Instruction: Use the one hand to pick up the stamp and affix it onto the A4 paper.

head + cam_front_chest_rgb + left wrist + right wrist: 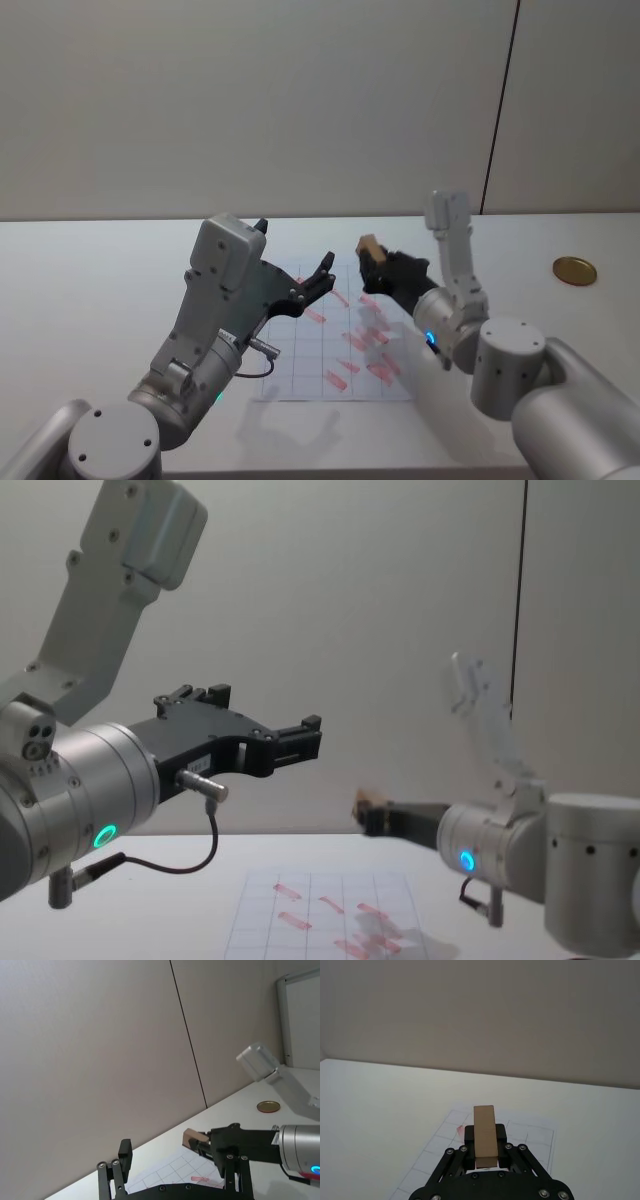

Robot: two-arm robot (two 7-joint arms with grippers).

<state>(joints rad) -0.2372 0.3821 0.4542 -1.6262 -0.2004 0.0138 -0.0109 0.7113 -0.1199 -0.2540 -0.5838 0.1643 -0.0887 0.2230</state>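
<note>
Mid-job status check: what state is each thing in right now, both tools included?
right tool: shut on the stamp, raised off the table.
stamp: gripped, clear of the A4 paper.
left tool: open, empty, held in the air.
A4 paper: flat on the table, bearing red marks.
golden disc: lying flat, far right.

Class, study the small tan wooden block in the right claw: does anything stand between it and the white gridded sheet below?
Nothing visible does. The small tan wooden block, gripped in the right claw, hangs above the white gridded sheet near its far edge. The open left claw is raised off to the left.
</note>
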